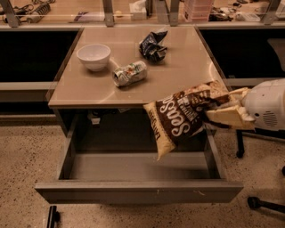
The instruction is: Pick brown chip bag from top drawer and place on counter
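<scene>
The brown chip bag [180, 116], dark brown and tan with big white lettering, hangs in the air above the right part of the open top drawer [138, 167], level with the counter's front edge. My gripper [222, 109] comes in from the right on a white arm and is shut on the bag's right end. The drawer is pulled out and its grey floor is bare. The counter [178, 75] is a glossy tan tabletop behind and above the drawer.
On the counter stand a white bowl [93, 56], a crushed can [129, 73] lying on its side and a small dark blue wrinkled bag [152, 45]. A cluttered wooden surface [89, 11] runs behind. Chair legs [262, 202] stand at the right on the speckled floor.
</scene>
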Controlling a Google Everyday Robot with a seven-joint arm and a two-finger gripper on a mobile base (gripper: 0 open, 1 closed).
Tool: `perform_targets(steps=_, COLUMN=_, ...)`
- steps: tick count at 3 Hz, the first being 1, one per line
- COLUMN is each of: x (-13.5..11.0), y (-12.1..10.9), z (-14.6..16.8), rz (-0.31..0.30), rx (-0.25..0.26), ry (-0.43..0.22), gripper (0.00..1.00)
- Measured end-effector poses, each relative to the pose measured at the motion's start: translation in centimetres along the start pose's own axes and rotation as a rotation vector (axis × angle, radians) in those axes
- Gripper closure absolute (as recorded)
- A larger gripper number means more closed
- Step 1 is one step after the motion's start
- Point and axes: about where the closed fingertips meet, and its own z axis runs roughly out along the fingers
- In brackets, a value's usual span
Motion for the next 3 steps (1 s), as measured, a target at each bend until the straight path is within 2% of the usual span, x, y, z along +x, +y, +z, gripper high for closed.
perform_targets(steps=1, x=-2.7, y=-3.3, z=-2.4, rz=-0.024, rx=0.078, ry=-0.049, gripper=1.00)
perform_targets(steps=2, x=-4.5, y=-7.9, z=-3.2, rz=-0.022, rx=0.143, ry=-0.078, gripper=1.00)
perform_targets(steps=3, x=-5.2, y=-13.6, z=-2.8, rz=0.023, rx=0.219, ry=-0.091, gripper=1.00)
